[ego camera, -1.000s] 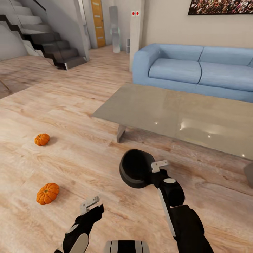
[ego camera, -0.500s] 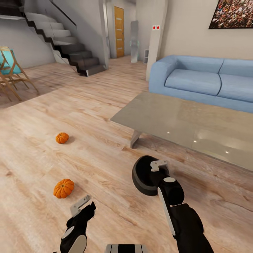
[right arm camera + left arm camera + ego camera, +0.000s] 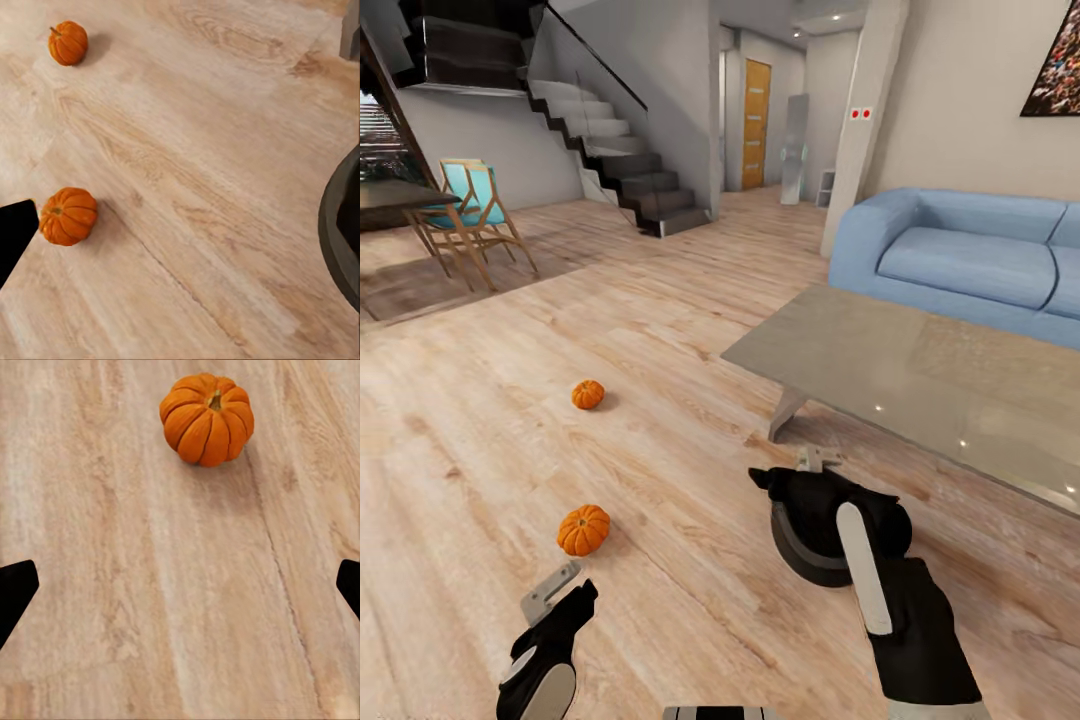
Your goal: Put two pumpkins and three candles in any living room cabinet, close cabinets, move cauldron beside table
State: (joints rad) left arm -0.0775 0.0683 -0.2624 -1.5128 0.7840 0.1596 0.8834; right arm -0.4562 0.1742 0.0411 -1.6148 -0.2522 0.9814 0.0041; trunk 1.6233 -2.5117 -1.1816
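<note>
The living-room wood floor [image 3: 660,330] is carrying both pumpkins, near [image 3: 583,529] and far [image 3: 588,394], uncollected. Your right gripper [image 3: 815,462] is sitting at the cauldron [image 3: 810,535] beside the coffee tabletop [image 3: 920,370]; I cannot tell its jaws' state. Your left gripper [image 3: 555,590] is hovering with jaws wide, empty.

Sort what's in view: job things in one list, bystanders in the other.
Job things:
- near pumpkin
- far pumpkin
- cauldron, by the right hand

Bystanders:
- coffee table
- blue sofa
- staircase
- wooden chairs
- wall picture
</note>
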